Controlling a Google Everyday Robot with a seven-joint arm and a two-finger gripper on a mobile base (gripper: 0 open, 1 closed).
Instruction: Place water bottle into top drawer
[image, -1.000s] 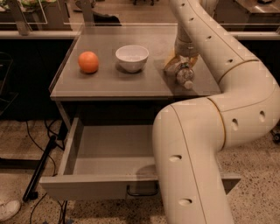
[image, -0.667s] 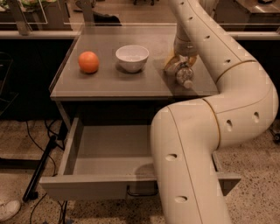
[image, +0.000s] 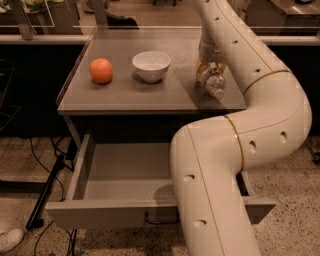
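Gripper (image: 210, 75) is low over the right side of the grey tabletop (image: 125, 97). The small clear crinkled plastic water bottle (image: 215, 88) lies on the top directly at the gripper's tip. It's clamped. The wide grey metal top drawer (image: 107, 214) stands open below. A round orange fruit (image: 101, 70) and a white bowl (image: 151, 65) sit to the left.

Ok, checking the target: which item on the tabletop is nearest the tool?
The water bottle, right at the tool by the right edge; white bowl and orange sit farther left.

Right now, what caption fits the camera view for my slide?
Tool down at the water bottle on the table; orange and white bowl to its left, top drawer open below.
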